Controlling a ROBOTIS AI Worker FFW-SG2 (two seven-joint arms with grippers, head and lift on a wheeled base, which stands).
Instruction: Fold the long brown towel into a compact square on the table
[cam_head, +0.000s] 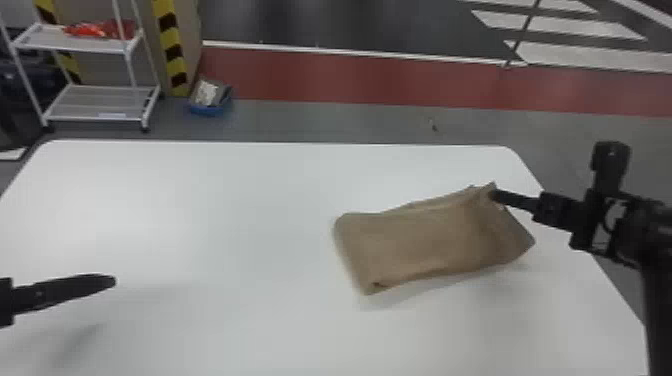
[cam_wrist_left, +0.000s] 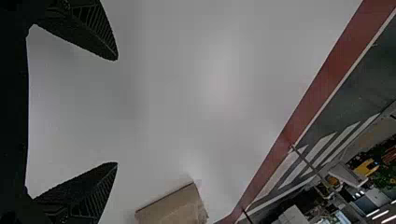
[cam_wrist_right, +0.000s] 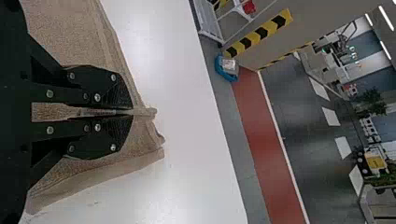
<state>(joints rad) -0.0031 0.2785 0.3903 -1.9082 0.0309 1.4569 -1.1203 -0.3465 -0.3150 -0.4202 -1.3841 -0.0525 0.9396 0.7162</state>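
The brown woven-cloth towel (cam_head: 425, 240) lies on the smooth white desk (cam_head: 200, 225) with rounded corners, toward the desk's right side. It is folded into a flat bundle, longer from left to right than from front to back. Its left end is a rounded fold, with a small dark opening at the near left corner. At its right end the cloth is pinched up into creases, and layered edges of the same cloth show beside the pinch.

The black right hand (cam_head: 495, 195) is at the towel's far right corner. Its 2 flat fingers (cam_wrist_right: 119, 91) are together, clamped on a fold of the towel. The black right arm (cam_head: 657, 280) comes in from the towel's right.

The black left hand (cam_head: 114, 281) is well apart from the towel, to its left and nearer the robot. In the left wrist view its 2 fingers (cam_wrist_left: 91, 30) stand wide apart with nothing between them.

Beyond the towel and the desk, a long red floor band (cam_head: 320, 75) crosses. Farther left than the towel are a blue plastic bin (cam_head: 210, 108) on the floor and a white metal cart (cam_head: 97, 117) with 2 shelves in sight, the upper holding a bright red item (cam_head: 87, 31).
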